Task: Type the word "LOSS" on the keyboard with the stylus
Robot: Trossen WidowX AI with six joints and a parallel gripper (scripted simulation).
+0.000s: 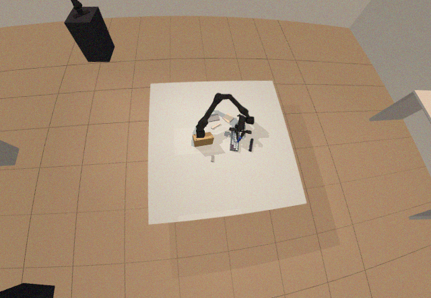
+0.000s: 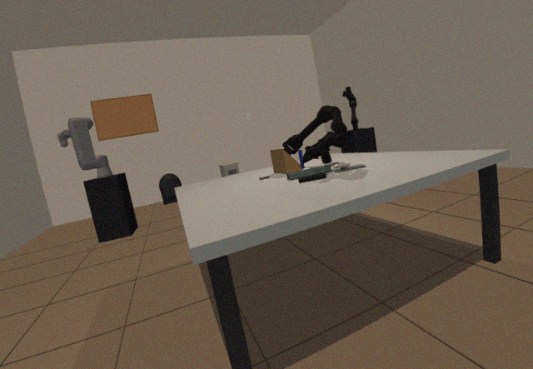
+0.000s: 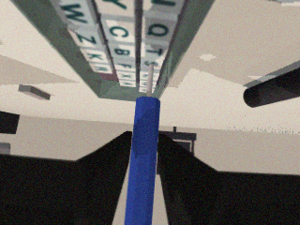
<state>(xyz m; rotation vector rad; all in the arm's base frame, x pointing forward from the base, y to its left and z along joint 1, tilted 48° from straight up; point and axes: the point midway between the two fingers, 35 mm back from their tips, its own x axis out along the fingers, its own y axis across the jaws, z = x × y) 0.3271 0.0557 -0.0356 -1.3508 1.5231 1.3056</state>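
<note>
My gripper (image 1: 240, 136) (image 3: 144, 138) is shut on the blue stylus (image 1: 239, 138) (image 2: 301, 158) (image 3: 144, 159), which stands nearly upright in the exterior view. In the wrist view the stylus's thin grey tip points at the keyboard (image 1: 234, 146) (image 2: 308, 172) (image 3: 112, 93). The keyboard has a green frame and white lettered keys. The tip appears at the S key, in the right-hand row below Q and T. Whether it touches or presses the key cannot be told. The keys past S are small and partly hidden by the tip.
A black cylinder (image 1: 250, 144) (image 3: 277, 92) lies beside the keyboard. A wooden block (image 1: 203, 140) (image 2: 283, 162) stands by the arm's base. A small grey piece (image 1: 212, 158) (image 3: 34, 92) lies on the other side. Light flat pieces (image 1: 216, 126) and a grey item (image 1: 213, 118) lie behind.
</note>
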